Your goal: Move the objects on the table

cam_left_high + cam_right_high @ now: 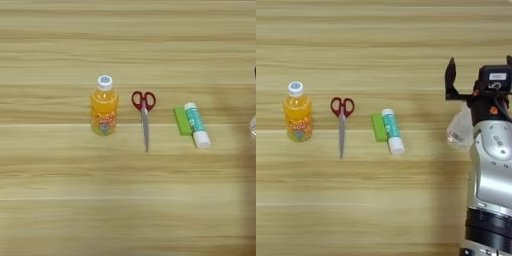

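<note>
Across the middle of the table [125,200] runs a row of objects. The orange-juice bottle [104,107] with a white cap stands at the left. Red-handled scissors [144,112] lie beside it, blades pointing toward me. A green block [181,120] touches the white-green glue stick [197,125]. The clear bottle [458,130] sits further right, partly hidden behind my silver forearm [493,170]; its cap is not visible. My right gripper [480,62] is open just beyond that bottle, its two black fingers spread wide with nothing between them.
Bare wood stretches along the far and near parts of the table. My forearm fills the lower right corner of the right eye view.
</note>
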